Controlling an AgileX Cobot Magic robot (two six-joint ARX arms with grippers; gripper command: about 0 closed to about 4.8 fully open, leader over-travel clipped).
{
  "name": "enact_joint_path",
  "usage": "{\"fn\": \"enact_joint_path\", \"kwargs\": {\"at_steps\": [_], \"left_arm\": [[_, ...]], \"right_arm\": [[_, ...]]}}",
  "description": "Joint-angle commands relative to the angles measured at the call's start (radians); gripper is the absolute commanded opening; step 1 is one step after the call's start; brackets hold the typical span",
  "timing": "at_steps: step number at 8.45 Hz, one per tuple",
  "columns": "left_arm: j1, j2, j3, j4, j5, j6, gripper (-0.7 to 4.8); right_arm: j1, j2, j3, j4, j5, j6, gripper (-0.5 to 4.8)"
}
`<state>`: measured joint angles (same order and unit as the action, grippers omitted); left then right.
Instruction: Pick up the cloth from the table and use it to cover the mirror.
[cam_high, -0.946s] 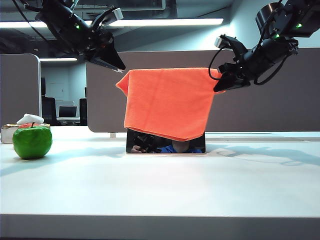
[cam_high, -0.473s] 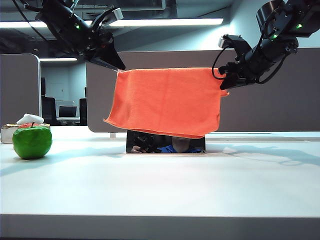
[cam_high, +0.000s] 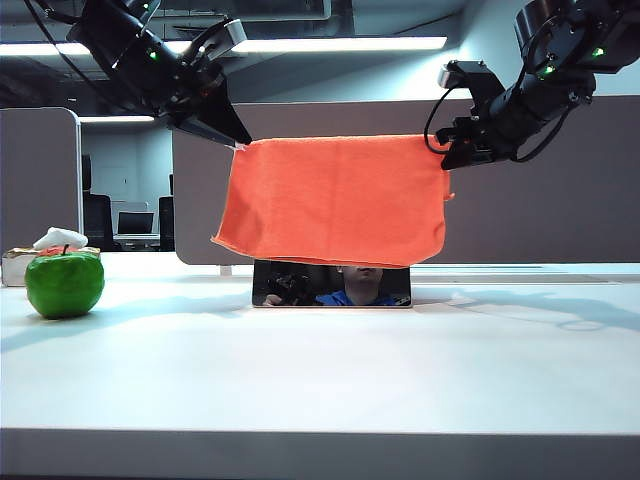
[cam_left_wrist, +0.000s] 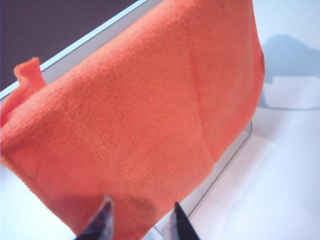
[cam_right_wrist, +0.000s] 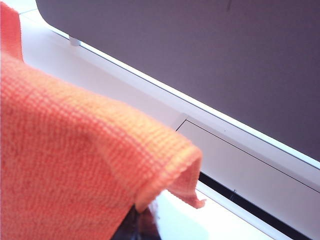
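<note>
The orange cloth (cam_high: 335, 200) hangs spread out above the table (cam_high: 320, 380), its lower hem in front of the dark mirror (cam_high: 330, 286), whose bottom strip still shows. My left gripper (cam_high: 238, 140) is at the cloth's upper left corner. In the left wrist view its fingers (cam_left_wrist: 102, 220) stand apart, the cloth (cam_left_wrist: 140, 110) lying between and beyond them, draped over the mirror's edge (cam_left_wrist: 227, 160). My right gripper (cam_high: 450, 158) is shut on the upper right corner. In the right wrist view the cloth (cam_right_wrist: 75, 150) folds over the closed right gripper (cam_right_wrist: 142, 227).
A green apple (cam_high: 64, 283) stands at the table's left, with a small box (cam_high: 14, 266) behind it. A grey desk partition (cam_high: 540, 200) runs along the back, close behind the mirror.
My right gripper has moved up and to the right, pulling the cloth out wider and flatter. The lower hem has risen, baring more of the mirror. The left gripper has hardly moved.
</note>
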<state>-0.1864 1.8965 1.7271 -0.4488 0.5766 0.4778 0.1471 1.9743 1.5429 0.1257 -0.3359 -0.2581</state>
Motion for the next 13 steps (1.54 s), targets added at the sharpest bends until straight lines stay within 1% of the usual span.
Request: {"fn": "enact_joint_path", "kwargs": {"at_steps": [1, 2, 3, 4, 5, 6, 7, 8, 10, 12, 13], "left_arm": [[0.0, 0.062, 0.003, 0.02, -0.012, 0.021, 1.62], [0.0, 0.07, 0.003, 0.031, -0.032, 0.021, 1.62], [0.0, 0.098, 0.003, 0.091, -0.113, 0.045, 1.62], [0.005, 0.105, 0.003, 0.115, -0.158, 0.049, 1.66], [0.012, 0.106, 0.003, 0.118, -0.173, 0.049, 2.03], [0.029, 0.108, 0.003, 0.131, -0.176, 0.047, 2.17], [0.032, 0.111, 0.003, 0.145, -0.176, 0.045, 2.17], [0.042, 0.112, 0.003, 0.151, -0.142, 0.045, 2.16], [0.05, 0.116, 0.003, 0.153, -0.016, 0.045, 2.15], [0.049, 0.135, 0.003, 0.15, 0.032, 0.037, 2.15], [0.049, 0.149, 0.003, 0.132, 0.033, 0.037, 2.14]], "right_arm": [[0.0, -0.003, 0.005, -0.017, 0.001, 0.004, -0.01], [0.0, -0.003, 0.005, -0.021, 0.001, 0.004, -0.01], [0.0, -0.003, 0.004, -0.026, 0.0, 0.004, -0.01], [0.0, -0.003, 0.004, -0.026, -0.006, 0.004, -0.01], [0.0, -0.003, 0.004, -0.026, -0.007, 0.004, -0.01], [0.0, -0.003, 0.004, -0.025, -0.006, 0.003, -0.01], [0.0, -0.003, 0.004, -0.024, -0.007, 0.004, -0.01], [0.0, -0.003, 0.004, -0.024, -0.007, 0.003, -0.01], [0.0, -0.003, 0.004, -0.024, -0.007, 0.003, -0.01], [0.0, -0.003, 0.004, -0.025, -0.007, 0.003, -0.01], [0.0, -0.003, 0.004, -0.025, -0.007, 0.003, -0.01]]}}
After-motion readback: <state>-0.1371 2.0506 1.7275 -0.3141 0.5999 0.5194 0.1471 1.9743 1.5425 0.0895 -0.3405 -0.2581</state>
